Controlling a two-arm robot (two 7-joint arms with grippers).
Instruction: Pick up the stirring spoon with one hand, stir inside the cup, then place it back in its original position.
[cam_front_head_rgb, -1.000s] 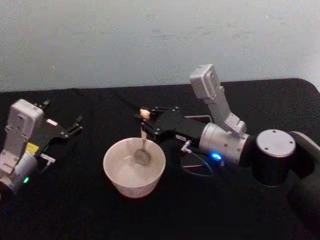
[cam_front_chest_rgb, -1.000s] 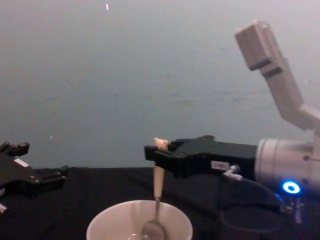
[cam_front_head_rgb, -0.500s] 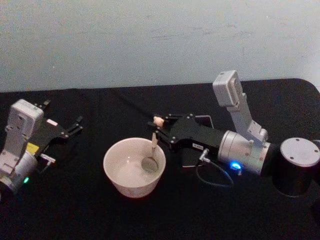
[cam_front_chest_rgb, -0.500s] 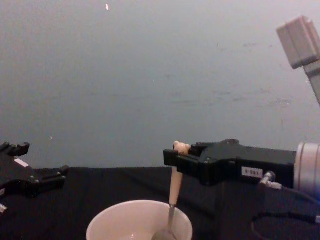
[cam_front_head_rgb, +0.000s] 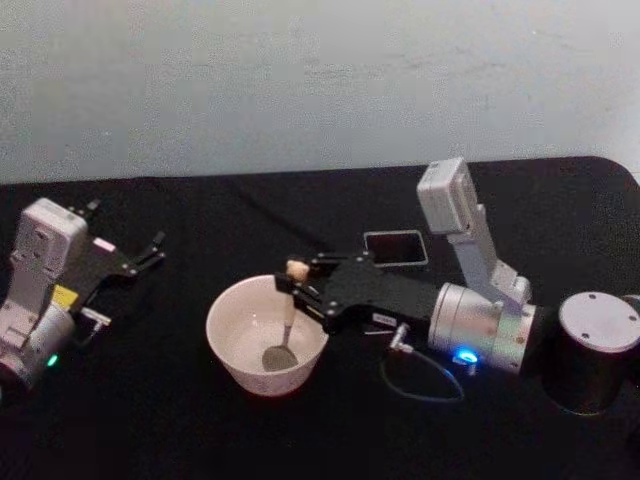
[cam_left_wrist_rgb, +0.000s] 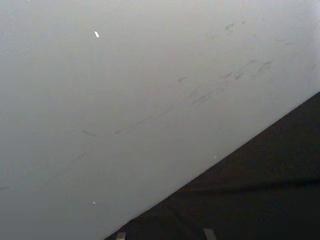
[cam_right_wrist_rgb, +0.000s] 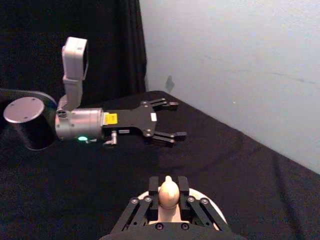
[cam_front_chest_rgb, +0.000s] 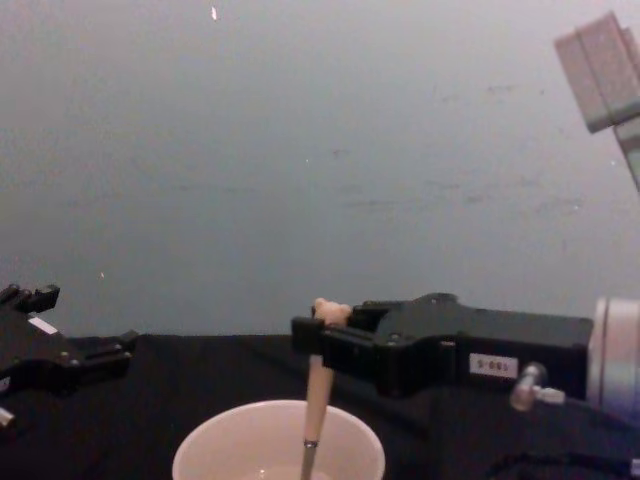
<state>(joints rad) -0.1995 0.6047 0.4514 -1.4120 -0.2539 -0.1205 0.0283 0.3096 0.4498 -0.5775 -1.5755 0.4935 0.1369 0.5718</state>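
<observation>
The cream-white cup (cam_front_head_rgb: 245, 372) stands on the black table in front of me, and the chest view shows it low and centre (cam_front_chest_rgb: 225, 450). The stirring spoon (cam_front_head_rgb: 289, 320) stands almost upright in it. Its metal bowl is down inside the cup near the near wall. My right gripper (cam_front_head_rgb: 293, 285) reaches in from the right and is shut on the spoon's beige handle (cam_front_chest_rgb: 317, 395), just under the bear head (cam_right_wrist_rgb: 168, 190). The dark grey square holder (cam_front_head_rgb: 395, 246) stands behind the right arm. My left gripper (cam_front_head_rgb: 130, 240) rests open at the far left, apart from the cup.
A pale wall (cam_front_head_rgb: 320, 80) runs along the table's far edge. The right arm's forearm and a thin cable (cam_front_head_rgb: 425, 385) lie right of the cup. The right wrist view shows the left gripper (cam_right_wrist_rgb: 172, 120) farther off over bare black cloth.
My right gripper has swung nearer to me and leftward. It carried the spoon's bowl from the cup's right side to its near side and uncovered the holder. The left arm has not moved.
</observation>
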